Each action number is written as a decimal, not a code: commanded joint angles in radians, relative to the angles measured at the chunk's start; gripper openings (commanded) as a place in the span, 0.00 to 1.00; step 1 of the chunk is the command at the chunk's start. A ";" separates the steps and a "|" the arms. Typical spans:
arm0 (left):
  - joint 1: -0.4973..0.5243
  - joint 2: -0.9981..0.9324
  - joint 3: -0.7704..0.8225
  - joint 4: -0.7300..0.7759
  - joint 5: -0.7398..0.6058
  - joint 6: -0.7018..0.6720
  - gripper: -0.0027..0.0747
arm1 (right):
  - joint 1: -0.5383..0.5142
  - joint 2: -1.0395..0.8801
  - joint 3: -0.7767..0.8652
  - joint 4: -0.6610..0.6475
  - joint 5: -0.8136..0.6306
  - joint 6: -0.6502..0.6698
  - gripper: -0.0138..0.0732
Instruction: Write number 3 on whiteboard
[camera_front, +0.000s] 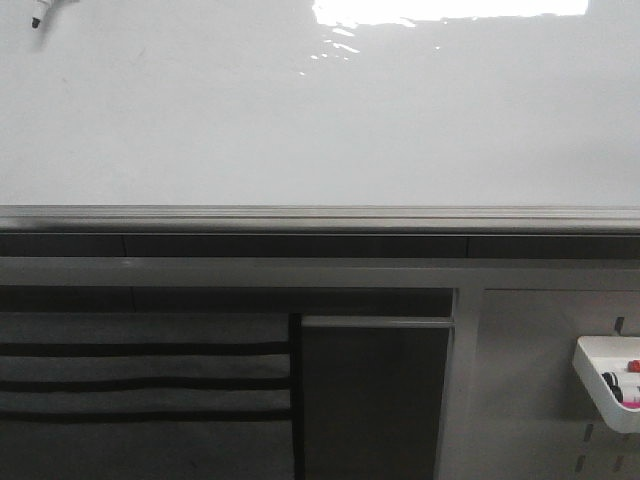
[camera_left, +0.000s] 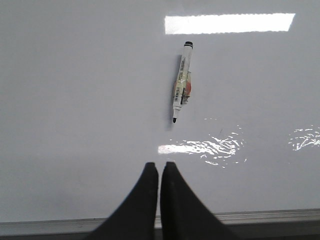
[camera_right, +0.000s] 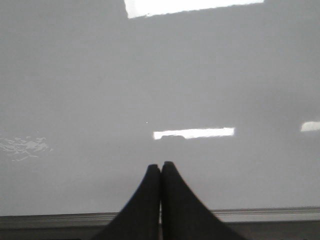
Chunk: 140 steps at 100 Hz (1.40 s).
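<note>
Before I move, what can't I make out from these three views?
- Marker: front view cuts it off at the top edge; only the tip end shows.
- Marker label: left wrist view, print too small to read.
- White tray: front view, cut by the right edge; contents too small to identify.
- Arms: outside the front view.

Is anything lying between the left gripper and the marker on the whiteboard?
Nothing visible. In the left wrist view, only bare whiteboard with glare patches lies between the closed left gripper and the uncapped marker. No 3 is drawn yet.
</note>
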 joint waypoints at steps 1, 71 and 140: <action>-0.007 0.021 -0.032 -0.009 -0.074 -0.007 0.01 | -0.004 0.021 -0.034 -0.002 -0.078 -0.005 0.07; -0.007 0.024 -0.030 -0.005 -0.104 -0.014 0.53 | -0.004 0.021 -0.031 -0.030 -0.077 -0.005 0.60; -0.007 0.024 -0.026 -0.013 -0.102 -0.014 0.77 | -0.004 0.021 -0.031 -0.030 -0.075 -0.005 0.84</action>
